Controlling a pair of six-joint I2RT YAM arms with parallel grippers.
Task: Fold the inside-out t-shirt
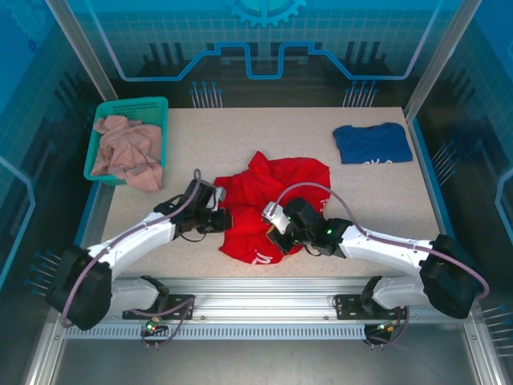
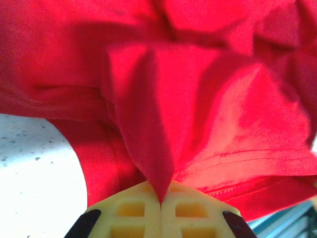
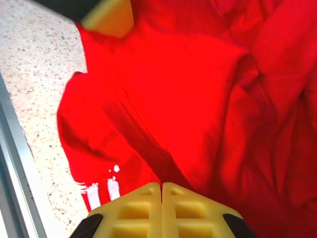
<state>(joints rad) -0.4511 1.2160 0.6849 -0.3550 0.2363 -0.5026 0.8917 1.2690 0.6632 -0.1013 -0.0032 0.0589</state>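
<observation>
Both arms stretched low, angled inward over crumpled t-shirt (image 1: 276, 180). Left gripper (image 2: 161, 201) pinches raised fold (tented). Right gripper (image 3: 162, 185) clamped on fabric.

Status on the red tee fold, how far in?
Early. Done: nothing folded; the red t-shirt lies as a crumpled heap mid-table. In hand: the left gripper is shut on a peak of cloth at the shirt's left edge, and the right gripper looks shut on a fold near the near hem, beside the white print. Left: spread it flat, then make every fold.
</observation>
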